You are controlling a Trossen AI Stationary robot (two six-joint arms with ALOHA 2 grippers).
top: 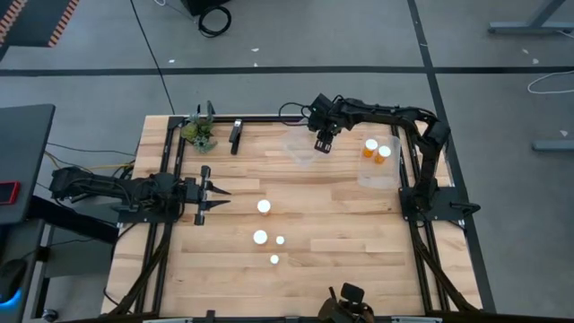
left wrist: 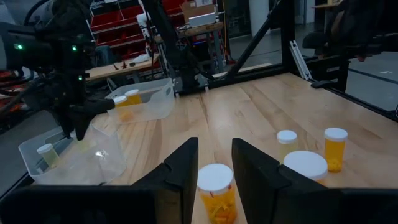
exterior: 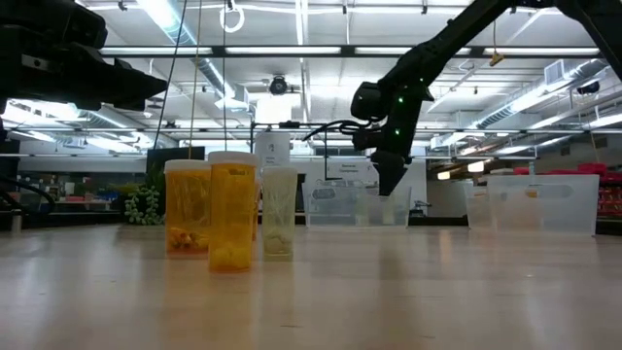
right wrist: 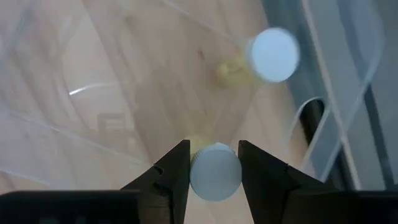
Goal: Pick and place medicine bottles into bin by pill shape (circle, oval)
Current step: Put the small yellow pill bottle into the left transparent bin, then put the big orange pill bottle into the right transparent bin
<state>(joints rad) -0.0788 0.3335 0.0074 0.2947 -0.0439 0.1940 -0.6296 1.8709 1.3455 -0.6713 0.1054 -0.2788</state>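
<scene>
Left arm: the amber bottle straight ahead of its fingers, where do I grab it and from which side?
Grip the amber bottle on its round body just under the white cap, coming in level from the left gripper's own side. The bottle stands upright, in line with the open jaws. The other bottles stand beyond it and off to one side, so that approach looks free.

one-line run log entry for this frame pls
right gripper: shut on white-capped bottle, over clear bin | bin holds one bottle | left gripper: open, facing amber bottle | four bottles left on table
</scene>
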